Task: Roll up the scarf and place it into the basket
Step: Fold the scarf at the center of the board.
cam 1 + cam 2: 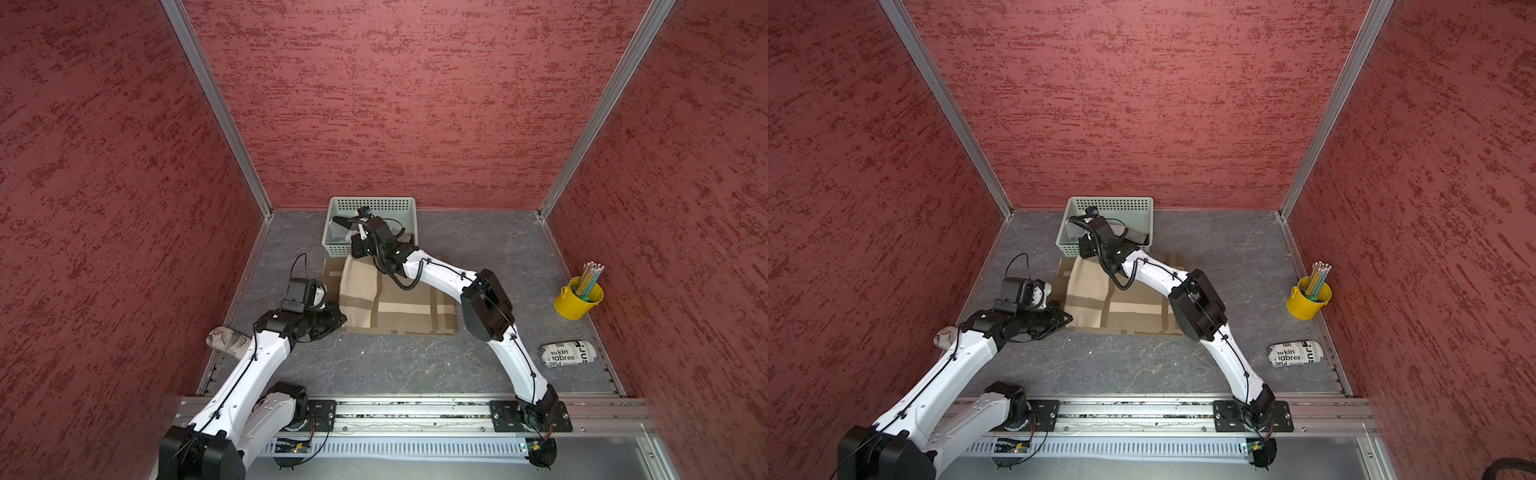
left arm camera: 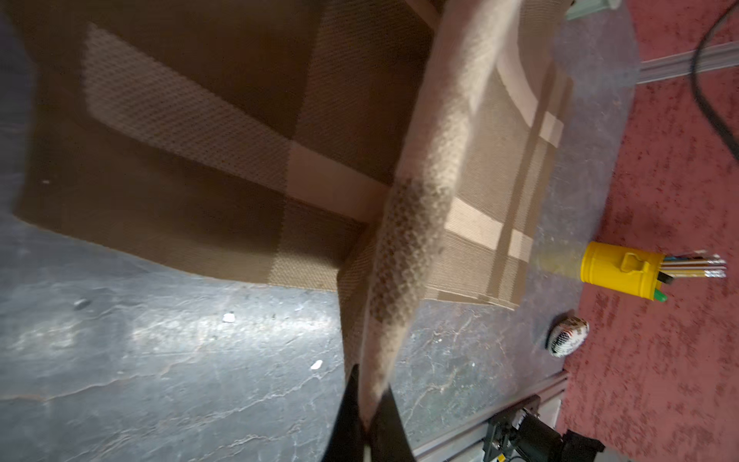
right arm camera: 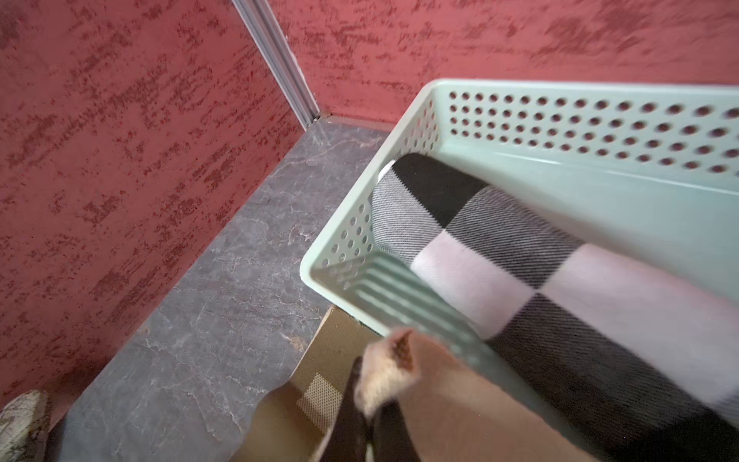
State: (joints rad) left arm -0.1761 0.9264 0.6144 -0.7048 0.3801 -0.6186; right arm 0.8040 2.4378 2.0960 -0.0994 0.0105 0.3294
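The scarf [image 1: 399, 305] [image 1: 1125, 305] is beige-and-brown plaid and lies flat mid-table, just in front of the mint-green basket [image 1: 374, 203] [image 1: 1111, 200]. Its left edge is raised and turned over onto the rest. My left gripper [image 1: 338, 320] [image 1: 1065, 318] is at the near-left corner; in the left wrist view the left gripper [image 2: 370, 386] is shut on a lifted strip of scarf [image 2: 420, 224]. My right gripper [image 1: 358, 246] [image 1: 1087, 246] is at the far-left corner by the basket's front wall. The right wrist view shows the right gripper [image 3: 370, 394] shut on a scarf corner [image 3: 460, 412] beside the basket [image 3: 560, 93].
A rolled black-and-white checked cloth [image 3: 500, 260] lies inside the basket. A yellow bucket of pencils [image 1: 578, 298] stands at the right wall. A printed white roll [image 1: 567, 353] lies near right. Another pale roll [image 1: 226, 340] sits by the left wall under my left arm.
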